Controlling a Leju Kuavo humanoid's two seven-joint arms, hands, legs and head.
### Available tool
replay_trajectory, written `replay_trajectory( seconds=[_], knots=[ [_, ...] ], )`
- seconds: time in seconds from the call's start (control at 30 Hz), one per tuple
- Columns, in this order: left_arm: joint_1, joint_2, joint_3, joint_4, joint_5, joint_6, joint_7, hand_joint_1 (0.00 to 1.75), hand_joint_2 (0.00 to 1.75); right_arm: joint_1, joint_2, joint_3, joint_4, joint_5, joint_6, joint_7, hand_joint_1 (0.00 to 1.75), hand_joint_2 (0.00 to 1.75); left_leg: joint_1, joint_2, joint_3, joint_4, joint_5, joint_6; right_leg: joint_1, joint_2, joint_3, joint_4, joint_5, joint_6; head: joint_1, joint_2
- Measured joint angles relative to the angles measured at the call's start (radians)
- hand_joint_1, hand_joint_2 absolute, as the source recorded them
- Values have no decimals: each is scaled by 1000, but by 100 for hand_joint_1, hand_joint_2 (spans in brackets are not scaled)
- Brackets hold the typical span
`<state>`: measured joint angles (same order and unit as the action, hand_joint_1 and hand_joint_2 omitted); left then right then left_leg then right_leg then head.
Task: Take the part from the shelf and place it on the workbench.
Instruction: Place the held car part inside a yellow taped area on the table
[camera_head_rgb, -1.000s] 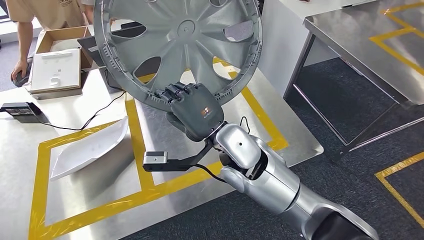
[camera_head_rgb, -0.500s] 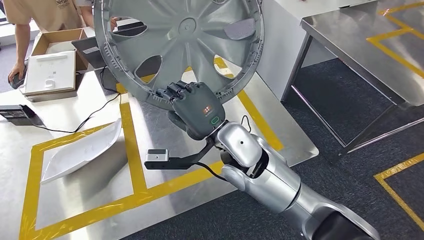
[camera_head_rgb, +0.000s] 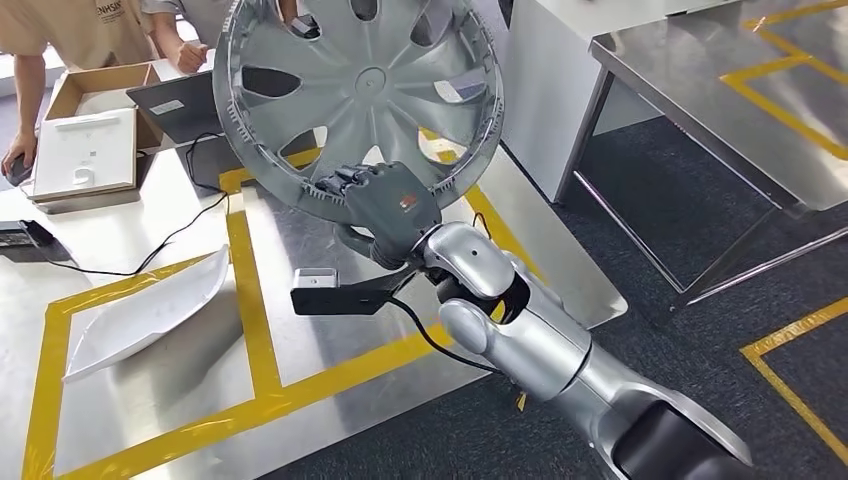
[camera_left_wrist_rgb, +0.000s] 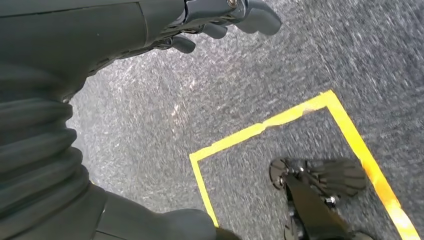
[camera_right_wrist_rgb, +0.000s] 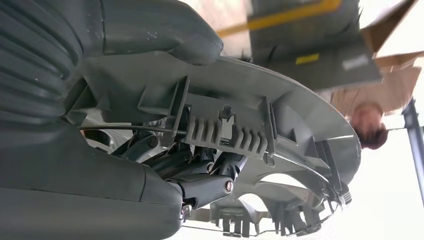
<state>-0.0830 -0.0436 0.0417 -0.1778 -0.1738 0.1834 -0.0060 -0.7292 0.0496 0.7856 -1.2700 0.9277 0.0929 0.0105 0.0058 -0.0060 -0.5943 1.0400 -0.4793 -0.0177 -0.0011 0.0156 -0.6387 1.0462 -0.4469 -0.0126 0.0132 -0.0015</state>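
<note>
Head view: the round grey plastic wheel cover (camera_head_rgb: 365, 95) with spoke-shaped openings is sitting up in the air over the shiny metal surface (camera_head_rgb: 150, 370), tilted so its inner side is facing the camera. The right hand (camera_head_rgb: 385, 205) is gripping it at the lower rim, dark fingers (camera_head_rgb: 340, 182) curling over the edge, the silver arm reaching up from the lower right. In the right wrist view the fingers (camera_right_wrist_rgb: 202, 180) are wrapping in under the ribbed rim of the cover (camera_right_wrist_rgb: 225, 125) while the thick grey thumb (camera_right_wrist_rgb: 160, 30) is pressing on the other side, so the hold is looking firm.

Below the cover, yellow tape lines (camera_head_rgb: 245, 300) are marking out boxes on the surface, and a white curved plastic panel (camera_head_rgb: 145, 315) is lying flat inside one of them, well apart from the hand. Farther back a white flat box (camera_head_rgb: 85, 150) is resting on an open cardboard carton (camera_head_rgb: 100, 85), with a black cable (camera_head_rgb: 165, 240) trailing across the metal. A person in a tan shirt (camera_head_rgb: 60, 25) is leaning at the far edge.

In the left wrist view the left hand (camera_left_wrist_rgb: 215, 22) is hanging over the dark speckled floor (camera_left_wrist_rgb: 250, 80), its fingers loosely curled and holding nothing.
</note>
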Motion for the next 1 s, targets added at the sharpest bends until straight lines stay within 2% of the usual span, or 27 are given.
replay_trajectory(
  seconds=[0.07,0.1,0.13,0.2,0.23,0.27,0.3,0.33,0.37,0.4,0.43,0.47,0.53,0.6,0.67,0.73,0.77,0.8,0.83,0.87,0.9,0.93,1.0],
  knots=[
    [-5,-1,0,-1,-4,-3,2,0,175,-45,23,-3,101,-54,15,-37,175,175,4,-1,1,-5,6,9,0,-1,-3,0,0,12,0,0],
    [-7,-1,0,-1,-6,-5,3,0,175,-67,36,-3,153,-69,17,-54,175,175,7,-1,2,-9,10,15,0,-3,-10,16,-11,17,2,0],
    [-9,-2,0,-2,-7,-6,2,0,175,-89,49,-3,204,-76,18,-67,175,175,10,-1,2,-12,14,20,0,-5,-27,51,-31,21,3,0],
    [-11,-1,0,-2,-10,-10,-1,0,175,-130,80,0,308,-83,21,-81,175,175,11,0,0,-12,16,24,-3,-8,-85,173,-89,27,5,0],
    [-12,-1,0,-2,-13,-12,-2,0,175,-148,96,2,356,-83,23,-83,175,175,10,1,0,-11,16,25,-4,-9,-114,232,-109,29,5,0],
    [-12,-1,0,-2,-15,-15,-3,0,175,-162,110,4,402,-83,27,-83,175,175,10,1,0,-10,15,25,-4,-9,-131,266,-112,30,5,0],
    [-14,-1,0,-2,-18,-19,-3,0,175,-175,124,7,444,-83,32,-81,175,175,11,1,1,-9,14,24,-5,-9,-129,260,-97,30,5,0],
    [-15,-1,0,-3,-22,-22,-3,0,175,-185,136,9,484,-83,39,-80,175,175,11,0,2,-8,13,23,-5,-10,-109,217,-67,27,5,0],
    [-18,-1,0,-3,-25,-25,-3,0,175,-194,149,12,521,-83,46,-79,175,175,11,-1,3,-7,11,21,-5,-10,-76,147,-32,23,5,0],
    [-21,-1,-1,-3,-29,-28,-2,0,175,-201,161,15,558,-83,52,-79,175,175,9,-2,2,-6,9,17,-3,-11,-43,79,-9,18,5,0],
    [-25,-1,-1,-3,-32,-30,0,0,175,-205,172,19,589,-82,57,-79,175,175,8,-3,1,-6,8,12,-1,-11,-19,29,5,13,5,0],
    [-28,0,-1,-3,-35,-32,2,0,175,-206,181,23,619,-81,60,-80,175,175,7,-3,0,-6,8,6,2,-12,-6,0,8,9,4,0],
    [-34,0,-2,-3,-38,-35,5,0,175,-205,194,31,668,-77,62,-79,175,175,7,-4,0,-10,9,-7,4,-10,-3,-9,6,0,4,0],
    [-37,1,-2,-4,-39,-36,6,0,175,-204,203,35,706,-75,63,-78,175,175,9,-2,-2,-2,-1,-18,0,-11,5,-19,8,-11,3,0],
    [-39,2,-2,-5,-39,-37,6,0,175,-203,212,36,732,-74,64,-78,175,175,10,0,-37,71,-43,-26,-6,-11,13,-27,10,-19,0,0],
    [-40,2,-2,-4,-40,-37,6,0,175,-204,217,41,752,-74,64,-79,175,175,12,1,-101,195,-91,-33,-6,-11,14,-26,8,-23,-3,0],
    [-40,3,-2,-4,-40,-37,6,0,175,-204,219,44,761,-73,64,-80,175,175,12,1,-126,238,-98,-34,-6,-10,14,-25,7,-23,-3,0],
    [-40,4,-2,-4,-40,-37,6,0,175,-204,220,46,770,-73,65,-80,175,175,13,1,-137,248,-87,-35,-6,-10,15,-23,5,-22,-3,0],
    [-40,4,-2,-4,-40,-37,6,0,175,-204,221,48,778,-73,66,-79,175,175,14,1,-128,220,-57,-36,-7,-10,17,-20,2,-20,-3,0],
    [-40,5,-2,-4,-40,-36,6,0,175,-204,222,49,786,-73,68,-78,175,175,15,1,-104,160,-17,-37,-8,-10,18,-17,-2,-16,-3,0],
    [-40,4,-2,-4,-42,-33,6,0,175,-205,223,50,793,-73,70,-77,175,175,16,1,-76,99,10,-38,-7,-9,17,-12,-6,-11,-3,0],
    [-40,4,-3,-4,-43,-29,6,0,175,-205,223,50,800,-73,73,-76,175,175,16,0,-52,47,28,-34,-6,-9,14,-7,-9,-5,-4,0],
    [-39,2,-5,-4,-46,-19,4,0,175,-205,222,53,814,-69,80,-79,175,175,14,-2,-36,11,26,-21,-1,-7,9,-3,-11,6,-3,0]
  ],
)
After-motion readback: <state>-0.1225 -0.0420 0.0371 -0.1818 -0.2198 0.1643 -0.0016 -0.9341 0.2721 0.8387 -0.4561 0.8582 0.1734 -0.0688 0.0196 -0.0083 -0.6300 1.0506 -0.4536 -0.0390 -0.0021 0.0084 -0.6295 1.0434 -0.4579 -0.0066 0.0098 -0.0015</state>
